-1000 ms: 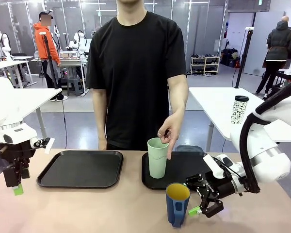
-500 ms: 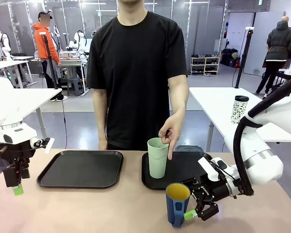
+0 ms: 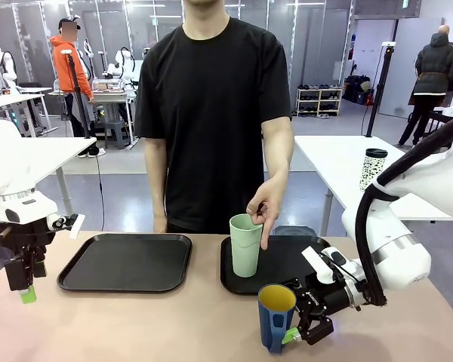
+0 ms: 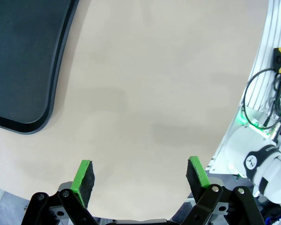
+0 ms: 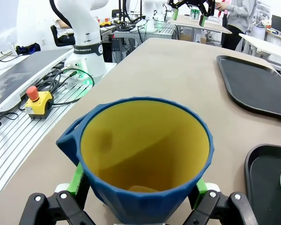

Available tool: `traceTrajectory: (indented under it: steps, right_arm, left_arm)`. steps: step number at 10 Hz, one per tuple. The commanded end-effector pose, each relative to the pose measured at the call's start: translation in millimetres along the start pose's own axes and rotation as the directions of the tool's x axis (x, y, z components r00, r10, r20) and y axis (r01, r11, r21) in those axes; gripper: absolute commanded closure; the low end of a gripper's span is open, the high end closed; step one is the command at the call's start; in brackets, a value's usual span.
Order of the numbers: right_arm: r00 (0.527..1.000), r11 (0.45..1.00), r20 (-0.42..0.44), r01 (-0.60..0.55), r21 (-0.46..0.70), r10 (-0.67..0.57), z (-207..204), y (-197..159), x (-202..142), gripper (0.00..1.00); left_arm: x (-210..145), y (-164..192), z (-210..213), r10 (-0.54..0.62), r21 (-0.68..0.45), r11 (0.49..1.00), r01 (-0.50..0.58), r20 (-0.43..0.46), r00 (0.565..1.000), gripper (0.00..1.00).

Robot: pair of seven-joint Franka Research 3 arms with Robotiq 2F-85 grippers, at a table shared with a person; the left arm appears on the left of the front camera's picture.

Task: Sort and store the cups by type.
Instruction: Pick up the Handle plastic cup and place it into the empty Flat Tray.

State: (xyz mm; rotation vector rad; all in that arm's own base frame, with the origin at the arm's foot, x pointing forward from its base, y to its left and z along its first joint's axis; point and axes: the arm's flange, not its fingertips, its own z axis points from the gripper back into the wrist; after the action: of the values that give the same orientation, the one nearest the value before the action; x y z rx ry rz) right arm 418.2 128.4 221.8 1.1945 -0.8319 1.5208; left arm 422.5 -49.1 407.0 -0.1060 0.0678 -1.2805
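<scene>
The dark blue mug (image 3: 276,317) with yellow inside stands on the table near the front, just ahead of the right tray. My right gripper (image 3: 288,329) is open, and the mug (image 5: 145,154) sits between its green pads (image 5: 77,180), one on each side of its base. The pale mint-green tumbler (image 3: 245,245) stands upright on the right black tray (image 3: 294,260), with the person's hand (image 3: 264,207) resting on its rim. My left gripper (image 3: 26,290) hangs open over bare table at the far left, and nothing lies between its fingers (image 4: 84,176).
An empty black tray (image 3: 124,262) lies left of centre; its corner (image 4: 23,61) reaches into the left wrist view. A white black-dotted cup with a dark lid (image 3: 373,170) stands on a far table. The person stands at the far edge.
My right gripper has slid left along the table until its fingers reach either side of the blue mug. The left arm, tumbler and person's hand have stayed put.
</scene>
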Motion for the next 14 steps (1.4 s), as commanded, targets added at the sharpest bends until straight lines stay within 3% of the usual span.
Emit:
traceTrajectory:
  steps: [1, 8, 13, 14]
  right_arm:
    - [0.999, 1.0, 0.034, -0.02, -0.017, 0.021, -8.5, -5.4, -2.2, 0.0]
    - [0.995, 0.999, 0.102, -0.01, -0.033, 0.014, -15.1, -6.3, -12.1, 0.0]
    - [0.993, 0.999, 0.116, -0.023, -0.03, 0.027, -13.8, -3.5, -15.6, 0.38]
    - [0.991, 0.998, 0.134, -0.024, -0.052, 0.031, -13.6, -5.3, -13.9, 0.33]
  left_arm:
    - [0.7, 0.3, 3.5, 0.011, 0.0, 1.0, -0.011, -0.004, 1.0, 0.0]
    - [0.7, 0.3, 3.5, 0.011, 0.0, 1.0, -0.011, -0.004, 1.0, 0.0]
    - [0.7, 0.3, 3.5, 0.011, 0.0, 1.0, -0.011, -0.004, 1.0, 0.0]
    - [0.7, 0.3, 3.5, 0.011, 0.0, 1.0, -0.011, -0.004, 1.0, 0.0]
